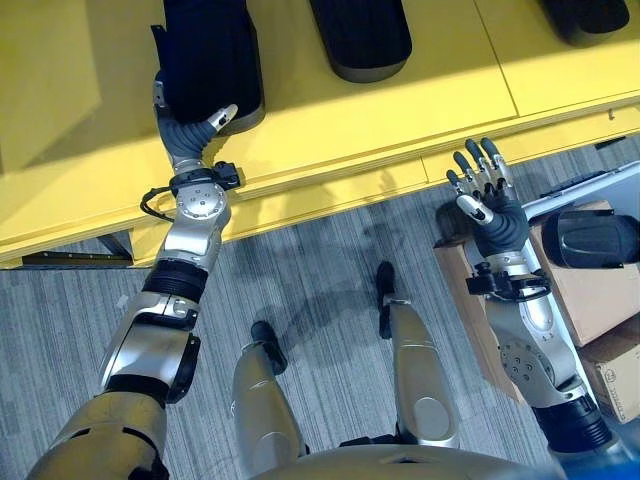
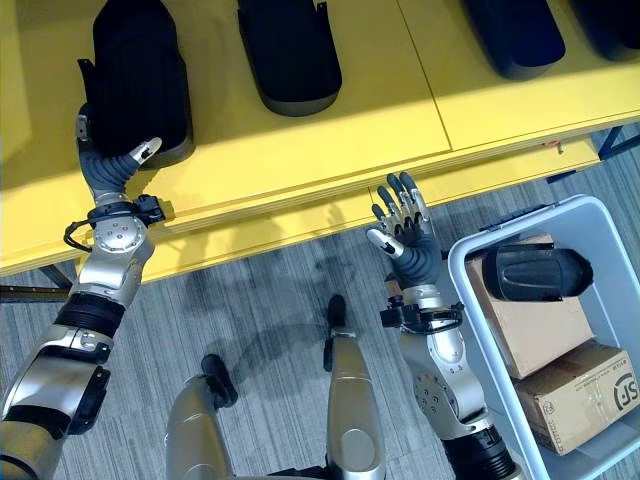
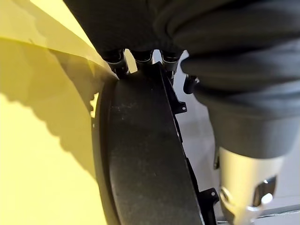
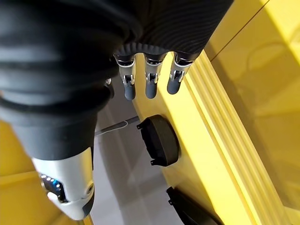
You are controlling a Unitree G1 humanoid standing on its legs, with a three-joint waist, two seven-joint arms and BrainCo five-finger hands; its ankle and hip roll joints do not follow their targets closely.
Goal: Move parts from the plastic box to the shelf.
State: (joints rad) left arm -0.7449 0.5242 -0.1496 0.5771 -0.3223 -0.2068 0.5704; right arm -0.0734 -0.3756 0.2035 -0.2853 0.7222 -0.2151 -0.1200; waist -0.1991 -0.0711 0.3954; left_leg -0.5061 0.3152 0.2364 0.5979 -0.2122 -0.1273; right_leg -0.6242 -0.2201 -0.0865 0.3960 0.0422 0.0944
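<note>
Right hand (image 2: 408, 238) at centre right, fingers straight and spread, holding nothing, just left of box (image 2: 470, 250) with one black part (image 2: 530, 272) and two cartons. Left hand (image 1: 190, 135) upper left, against a part (image 1: 210, 55) on yellow shelf (image 1: 420, 110); hand open. Four shelf parts, at least three cut off.

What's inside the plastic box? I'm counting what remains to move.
The plastic box holds one black part lying on a cardboard carton, with another carton nearer the robot. Anything beneath the cartons is covered.
</note>
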